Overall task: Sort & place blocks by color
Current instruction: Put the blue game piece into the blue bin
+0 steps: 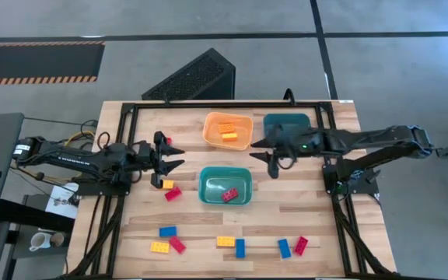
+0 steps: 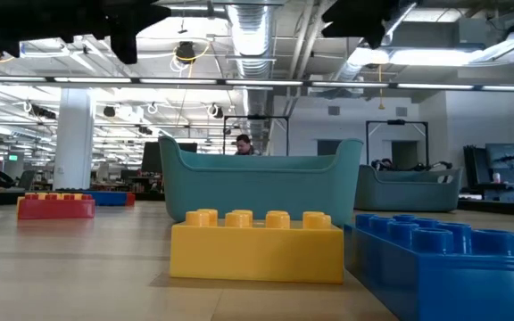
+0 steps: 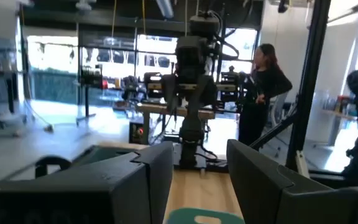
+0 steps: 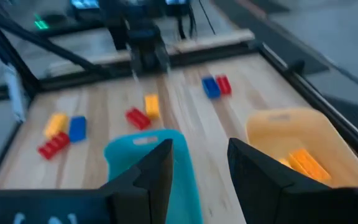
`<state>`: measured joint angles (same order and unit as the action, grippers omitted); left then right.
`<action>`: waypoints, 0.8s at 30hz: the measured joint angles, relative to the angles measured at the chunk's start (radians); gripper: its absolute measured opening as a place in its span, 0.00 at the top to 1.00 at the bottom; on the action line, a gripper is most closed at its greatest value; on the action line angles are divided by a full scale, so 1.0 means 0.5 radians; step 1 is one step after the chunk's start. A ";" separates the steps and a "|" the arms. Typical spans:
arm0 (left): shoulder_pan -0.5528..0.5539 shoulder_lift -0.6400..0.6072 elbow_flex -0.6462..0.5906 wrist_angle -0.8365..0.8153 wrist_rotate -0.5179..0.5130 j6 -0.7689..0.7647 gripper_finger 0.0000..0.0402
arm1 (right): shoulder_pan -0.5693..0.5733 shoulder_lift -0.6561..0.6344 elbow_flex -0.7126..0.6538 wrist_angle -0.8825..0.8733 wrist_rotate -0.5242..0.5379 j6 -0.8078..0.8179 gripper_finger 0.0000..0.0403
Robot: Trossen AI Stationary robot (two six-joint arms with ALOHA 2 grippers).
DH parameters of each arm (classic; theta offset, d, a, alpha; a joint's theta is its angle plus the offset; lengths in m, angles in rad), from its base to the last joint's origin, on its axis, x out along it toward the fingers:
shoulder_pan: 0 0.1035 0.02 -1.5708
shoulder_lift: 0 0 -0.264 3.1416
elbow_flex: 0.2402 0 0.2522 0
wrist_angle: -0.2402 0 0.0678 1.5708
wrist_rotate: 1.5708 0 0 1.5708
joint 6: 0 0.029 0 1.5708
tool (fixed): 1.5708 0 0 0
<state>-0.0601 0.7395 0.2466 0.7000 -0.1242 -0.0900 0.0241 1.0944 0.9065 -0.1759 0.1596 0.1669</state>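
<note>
Both arms are dark, nearly black, built from chunky jointed segments. The left arm (image 1: 76, 158) carries a line of small white lettering along its long segment, and a bundle of thin yellow and red cables trails from its base end. Its gripper (image 1: 174, 155) ends in two tapering black fingers. The right arm (image 1: 364, 140) has the same dark casing, with a tiny green light showing near the wrist, and thin black cable loops hang beside its gripper (image 1: 264, 149). Seen from the wrists, the fingers (image 3: 253, 171) are broad, flat, matt black plates with angular edges.
</note>
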 joint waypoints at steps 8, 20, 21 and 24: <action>0.000 -0.001 0.000 -0.032 -0.040 -0.090 0.65 | 0.058 -0.328 -0.633 0.829 0.000 0.015 0.57; 0.119 -0.002 0.246 -0.834 -0.109 -0.169 0.65 | 0.134 -0.240 -0.777 1.148 0.065 0.092 0.57; 0.147 0.002 0.310 -1.027 -0.137 -0.184 0.65 | 0.158 -0.207 -0.777 1.199 0.069 0.092 0.57; 0.231 0.029 0.484 -1.602 -0.250 -0.198 0.65 | 0.205 -0.117 -0.776 1.305 0.065 0.090 0.57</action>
<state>0.0556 0.7542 0.4886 -0.1010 -0.2491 -0.1890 0.1266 1.0361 0.5186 0.4765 0.1922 0.2120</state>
